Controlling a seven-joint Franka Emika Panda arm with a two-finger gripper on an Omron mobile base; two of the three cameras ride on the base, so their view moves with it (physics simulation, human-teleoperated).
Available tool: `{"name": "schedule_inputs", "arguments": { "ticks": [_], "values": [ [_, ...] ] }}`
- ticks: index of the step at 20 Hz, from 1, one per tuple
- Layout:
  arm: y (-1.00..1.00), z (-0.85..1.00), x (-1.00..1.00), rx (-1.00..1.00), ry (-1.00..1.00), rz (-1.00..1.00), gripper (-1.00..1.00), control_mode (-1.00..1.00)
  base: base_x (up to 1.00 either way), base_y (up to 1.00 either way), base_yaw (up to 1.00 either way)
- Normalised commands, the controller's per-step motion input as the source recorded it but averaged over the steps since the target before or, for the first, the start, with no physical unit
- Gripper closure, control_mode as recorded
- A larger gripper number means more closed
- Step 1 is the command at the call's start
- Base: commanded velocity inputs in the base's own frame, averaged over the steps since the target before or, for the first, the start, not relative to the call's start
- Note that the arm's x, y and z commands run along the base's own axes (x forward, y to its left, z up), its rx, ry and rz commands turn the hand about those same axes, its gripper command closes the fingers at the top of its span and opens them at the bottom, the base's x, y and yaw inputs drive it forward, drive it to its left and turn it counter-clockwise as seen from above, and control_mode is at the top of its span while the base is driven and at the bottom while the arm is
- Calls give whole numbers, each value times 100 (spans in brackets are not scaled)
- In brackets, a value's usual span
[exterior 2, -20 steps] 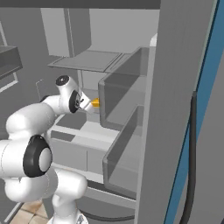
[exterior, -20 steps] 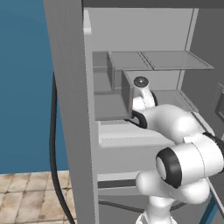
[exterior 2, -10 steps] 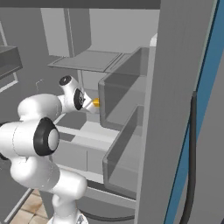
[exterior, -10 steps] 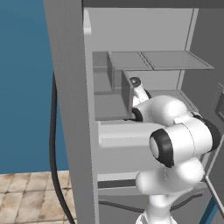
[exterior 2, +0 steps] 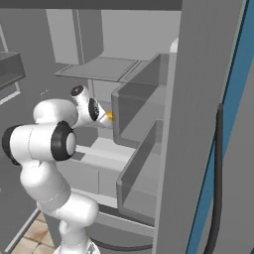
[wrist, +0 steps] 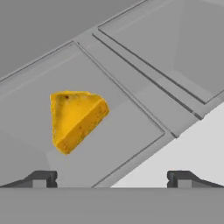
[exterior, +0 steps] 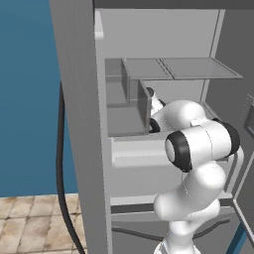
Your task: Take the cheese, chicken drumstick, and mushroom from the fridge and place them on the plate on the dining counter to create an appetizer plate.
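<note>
Fridge (exterior: 79,124) open: tall grey cabinet, smooth matte walls, pale grey inside. Thin flat grey shelf (exterior: 181,68) near the top, split by a seam into two panels. Boxy grey bins (exterior 2: 141,106) with straight walls hang on the door side, one above the other.

White arm, rounded glossy segments with dark joint rings, reaches into the middle of the fridge in both base views. Its wrist end sits below the thin shelf, just beside the upper bin.

Hand view: gripper (wrist: 112,178) spread wide. The two dark finger tips (wrist: 41,178) stand far apart at the bottom edge, nothing between them, touching nothing.

Cheese (wrist: 75,117): bright yellow wedge, roughly triangular, flat top face, slightly grainy darker-orange side face, one small dark speck near a corner. It lies on a flat grey fridge surface marked by thin raised lines into rectangular panels. Position: ahead of the gripper, nearer one finger tip than the other, apart from both.

Right base view: small yellow patch of the cheese (exterior 2: 109,116) visible just past the wrist, next to the upper bin's wall.

Black cable (exterior: 62,168) hangs down outside the fridge, against a blue wall (exterior: 27,89). Tan tiled floor (exterior: 30,223) below.
</note>
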Motion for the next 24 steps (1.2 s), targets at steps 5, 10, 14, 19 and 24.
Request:
{"name": "schedule_inputs", "arguments": {
  "ticks": [5,10,14,19,24],
  "values": [
    [0,-16,34,0,0,-4,-100,-100,0,0,0],
    [0,-26,28,0,0,-3,-100,-100,0,0,0],
    [0,-23,34,0,0,-2,-100,-100,0,0,0],
    [0,-16,36,0,0,-2,-100,-100,0,0,0],
    [0,-15,37,0,0,-2,-100,-100,0,0,0]
  ]
}}
